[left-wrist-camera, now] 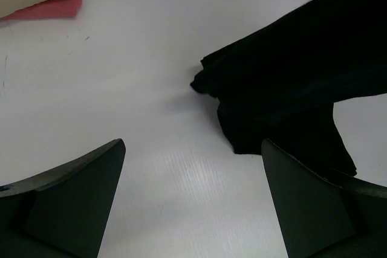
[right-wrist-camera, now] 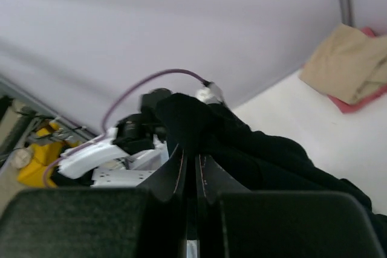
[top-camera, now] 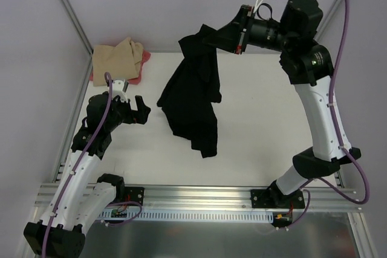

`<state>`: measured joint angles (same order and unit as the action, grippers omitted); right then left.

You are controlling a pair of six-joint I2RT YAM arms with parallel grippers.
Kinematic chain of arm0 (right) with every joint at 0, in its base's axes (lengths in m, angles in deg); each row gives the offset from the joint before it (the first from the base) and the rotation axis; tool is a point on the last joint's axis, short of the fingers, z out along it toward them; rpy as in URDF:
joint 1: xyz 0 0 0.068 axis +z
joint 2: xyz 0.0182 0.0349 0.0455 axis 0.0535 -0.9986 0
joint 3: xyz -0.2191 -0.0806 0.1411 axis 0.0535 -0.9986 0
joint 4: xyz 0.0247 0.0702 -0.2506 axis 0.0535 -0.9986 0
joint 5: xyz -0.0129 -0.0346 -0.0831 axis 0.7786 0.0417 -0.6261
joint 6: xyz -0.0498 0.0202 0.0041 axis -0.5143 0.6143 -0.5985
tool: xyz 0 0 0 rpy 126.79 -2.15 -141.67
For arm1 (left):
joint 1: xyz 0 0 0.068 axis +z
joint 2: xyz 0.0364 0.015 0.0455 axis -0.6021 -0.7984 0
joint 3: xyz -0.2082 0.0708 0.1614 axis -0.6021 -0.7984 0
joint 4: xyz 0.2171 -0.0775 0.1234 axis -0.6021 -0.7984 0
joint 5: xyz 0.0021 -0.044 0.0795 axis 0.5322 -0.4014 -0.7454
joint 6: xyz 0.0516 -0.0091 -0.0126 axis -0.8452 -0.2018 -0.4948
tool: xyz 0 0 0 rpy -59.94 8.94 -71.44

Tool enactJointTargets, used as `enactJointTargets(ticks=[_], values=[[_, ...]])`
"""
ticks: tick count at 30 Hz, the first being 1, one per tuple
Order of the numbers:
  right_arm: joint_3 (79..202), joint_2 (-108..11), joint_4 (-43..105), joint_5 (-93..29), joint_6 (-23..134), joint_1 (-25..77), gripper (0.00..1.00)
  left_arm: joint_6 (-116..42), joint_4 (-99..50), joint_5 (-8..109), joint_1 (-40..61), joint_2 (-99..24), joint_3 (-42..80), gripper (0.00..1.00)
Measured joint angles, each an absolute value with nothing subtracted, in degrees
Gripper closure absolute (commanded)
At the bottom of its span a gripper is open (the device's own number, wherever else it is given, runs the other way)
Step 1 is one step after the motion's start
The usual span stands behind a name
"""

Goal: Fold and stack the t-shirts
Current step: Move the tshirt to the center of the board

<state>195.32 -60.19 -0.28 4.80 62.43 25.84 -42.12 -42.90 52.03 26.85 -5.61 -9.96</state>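
Note:
A black t-shirt [top-camera: 193,95] hangs in the air over the middle of the table, its lower part trailing onto the white surface. My right gripper [top-camera: 204,35] is shut on its top edge, high at the back; the right wrist view shows the black t-shirt [right-wrist-camera: 254,149] bunched over the closed fingertips [right-wrist-camera: 191,160]. My left gripper [top-camera: 134,108] stands open low at the left, with bare table between its fingers. The left wrist view has the black t-shirt [left-wrist-camera: 290,83] to the right. A tan t-shirt [top-camera: 118,57] lies folded on a pink-red one [top-camera: 140,72] at the back left.
The white table [top-camera: 266,119] is framed by metal rails, with a slotted rail [top-camera: 199,194] along the near edge. Grey walls close the back and sides. The tan t-shirt [right-wrist-camera: 344,64] and pink-red one [right-wrist-camera: 357,102] lie near the back left corner post.

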Motion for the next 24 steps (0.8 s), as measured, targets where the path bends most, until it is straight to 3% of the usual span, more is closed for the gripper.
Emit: enactJointTargets(ticks=[5,13,24], values=[[196.04,-56.91,10.3,11.75,71.64,23.37,0.99,-42.12,-42.9,52.03,26.85,-5.9,-9.94,0.01],[187.38,-48.25,18.0,14.09,78.48,7.43,0.99,-42.14,-42.9,52.0,26.85,-6.29,-9.94,0.01],[185.22,-54.55,19.7,14.55,81.43,3.72,1.0,-42.16,-42.92,52.0,26.85,-6.77,-9.85,0.01]])
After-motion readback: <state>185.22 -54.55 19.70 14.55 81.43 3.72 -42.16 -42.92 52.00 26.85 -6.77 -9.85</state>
